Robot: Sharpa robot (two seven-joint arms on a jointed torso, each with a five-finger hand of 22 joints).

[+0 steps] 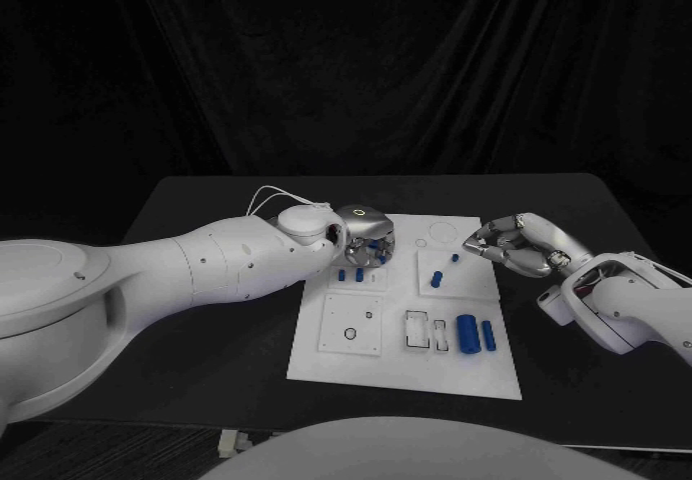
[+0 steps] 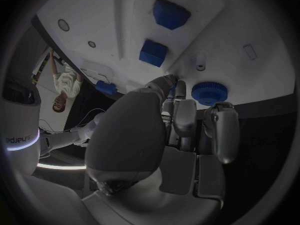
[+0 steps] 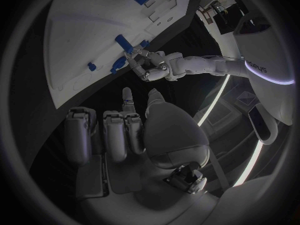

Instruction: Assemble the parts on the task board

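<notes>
1. The task board (image 1: 404, 345) is laid mid-desk (image 1: 216, 330).
2. Blue parts (image 1: 467, 333) are seen on it.
3. Left hand (image 1: 365, 238): closed on a blue part.
4. Right hand (image 1: 516, 245): curled, nothing held.

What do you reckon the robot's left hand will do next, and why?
Probably carry the blue part it holds to its place on the board. The left hand hovers over the task board's far left section, fingers pointing down near the small blue pieces there, apparently holding a blue part. The right hand waits by the board's right edge.
</notes>
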